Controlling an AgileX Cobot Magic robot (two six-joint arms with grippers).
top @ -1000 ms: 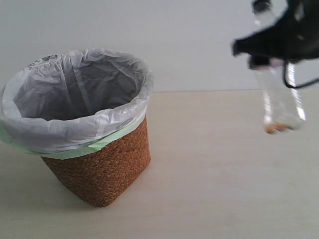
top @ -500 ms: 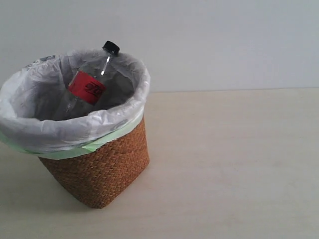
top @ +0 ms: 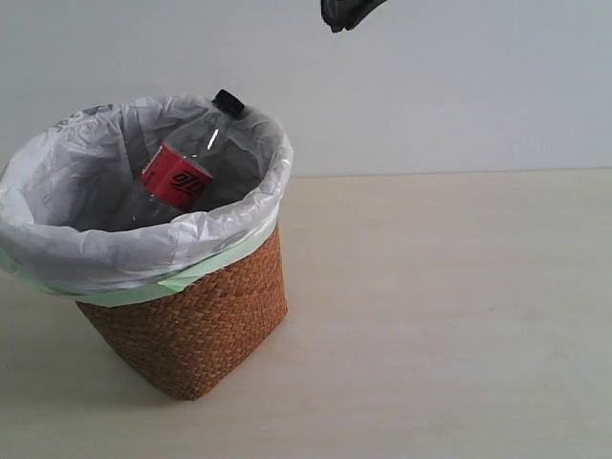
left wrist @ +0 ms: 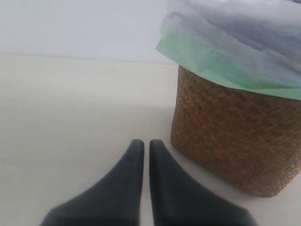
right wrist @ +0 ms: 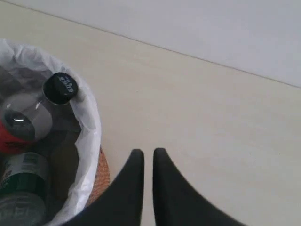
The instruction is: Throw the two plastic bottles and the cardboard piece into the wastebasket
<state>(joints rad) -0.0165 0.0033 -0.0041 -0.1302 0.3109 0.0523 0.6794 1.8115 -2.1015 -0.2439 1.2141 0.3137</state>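
1. Bottles sit inside the wastebasket [top: 191,325]: red-label bottle [top: 177,177] leaning, cap [top: 228,102] toward one o'clock, green-label bottle [right wrist: 21,183] beside it.
2. Your left gripper [left wrist: 146,143] and right gripper [right wrist: 148,153]: clenched, empty.
3. Cardboard piece (unseen) could bounce off that cap.

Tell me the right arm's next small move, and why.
Probably swing the right gripper away from the wastebasket to look for the cardboard piece. The red-label bottle and green-label bottle already lie inside, the gripper is shut and empty, and no view shows the cardboard.
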